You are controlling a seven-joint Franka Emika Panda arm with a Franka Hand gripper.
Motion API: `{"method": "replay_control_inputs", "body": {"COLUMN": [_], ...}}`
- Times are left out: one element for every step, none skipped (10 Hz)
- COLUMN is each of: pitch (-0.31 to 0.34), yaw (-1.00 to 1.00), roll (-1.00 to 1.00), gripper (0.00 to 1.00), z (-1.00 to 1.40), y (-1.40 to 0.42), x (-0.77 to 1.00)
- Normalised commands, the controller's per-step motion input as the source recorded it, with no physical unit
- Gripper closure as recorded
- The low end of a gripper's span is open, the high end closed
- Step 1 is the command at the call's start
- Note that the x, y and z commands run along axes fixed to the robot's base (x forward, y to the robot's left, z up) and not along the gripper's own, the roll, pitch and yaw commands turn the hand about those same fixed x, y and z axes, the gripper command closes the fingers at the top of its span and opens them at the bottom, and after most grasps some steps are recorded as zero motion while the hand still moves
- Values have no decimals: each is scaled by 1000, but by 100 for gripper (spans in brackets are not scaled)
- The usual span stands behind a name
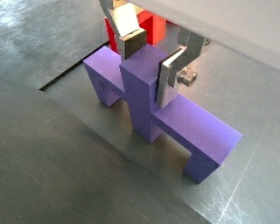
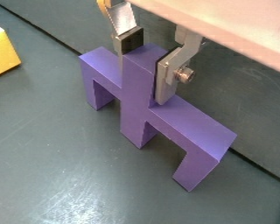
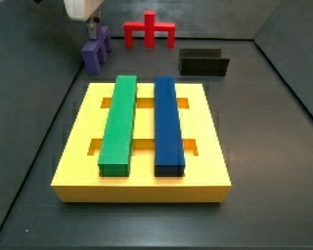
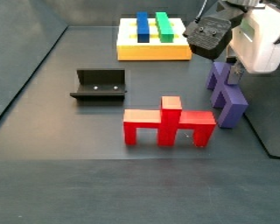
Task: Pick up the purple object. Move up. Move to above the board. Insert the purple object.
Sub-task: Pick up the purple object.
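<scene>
Side views, floor [image 3: 250, 146]: dark grey and flat; all the pieces sit on it.
Board [image 3: 78, 146]: the biggest thing, a yellow slab with slots. It lies well away from the gripper, and it shows in both side views.
Green bar [image 3: 117, 125]: long, lying on the board.
Blue bar [image 3: 167, 125]: long, lying on the board right beside the green bar.
Purple object [image 2: 149, 109]: it stands on the floor right under the gripper. Its legs point down and its middle stub points up.
Red piece [image 4: 168, 122]: same shape as the purple one. It stands near the gripper, just beside the purple object, not touching it.
Fixture [image 4: 99, 85]: dark bracket on the floor, well away from the gripper, past the red piece.
Gripper [image 2: 147, 54]: it is down low over the purple object. Its two silver fingers [image 1: 173, 72] sit on each side of the stub. The pads look pressed on the stub, so it is gripping the purple object.
</scene>
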Motion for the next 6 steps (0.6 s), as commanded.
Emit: {"method": "replay_control_inputs", "body": {"pitch": [0,0,0,0,0,0], "yaw": [0,0,0,0,0,0], "roll": [0,0,0,0,0,0], "gripper": [100,100,100,100,100,100], "z": [0,0,0,0,0,0], "y": [0,0,0,0,0,0], "x": [0,0,0,0,0,0]}}
